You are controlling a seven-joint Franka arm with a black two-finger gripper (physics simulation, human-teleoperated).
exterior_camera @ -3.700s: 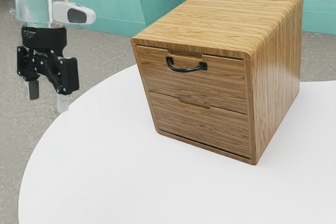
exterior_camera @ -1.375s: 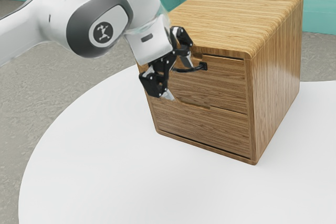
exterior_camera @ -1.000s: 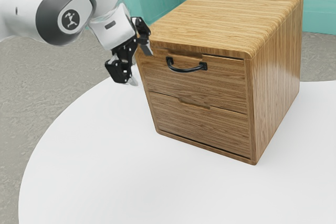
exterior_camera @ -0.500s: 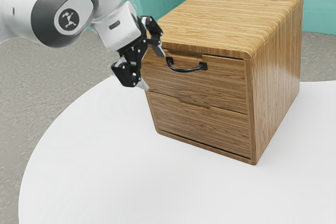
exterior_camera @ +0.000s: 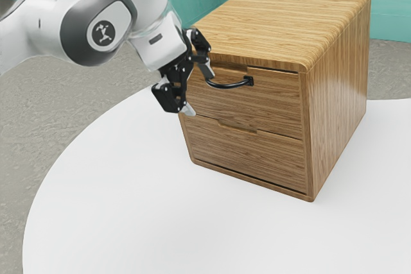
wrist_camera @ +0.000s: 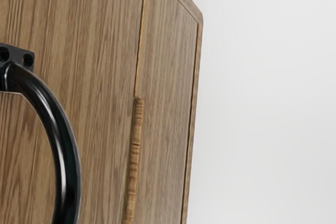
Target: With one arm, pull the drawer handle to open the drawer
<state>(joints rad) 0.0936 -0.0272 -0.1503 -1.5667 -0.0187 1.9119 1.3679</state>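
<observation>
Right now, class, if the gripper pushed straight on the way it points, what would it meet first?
Probably the top drawer's wooden front, just beside the black handle; the gripper looks offset from it, though depth is unclear.

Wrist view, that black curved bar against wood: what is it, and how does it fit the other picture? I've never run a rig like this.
The side picture shows a white robot arm with a black two-finger gripper. It reaches to a wooden two-drawer cabinet standing on a round white table. The other picture comes from a camera on the arm's hand, close to the cabinet's front. The black bar is the upper drawer's handle. The gripper is open at the handle's end nearest the arm and grips nothing. The upper drawer looks shut.
</observation>
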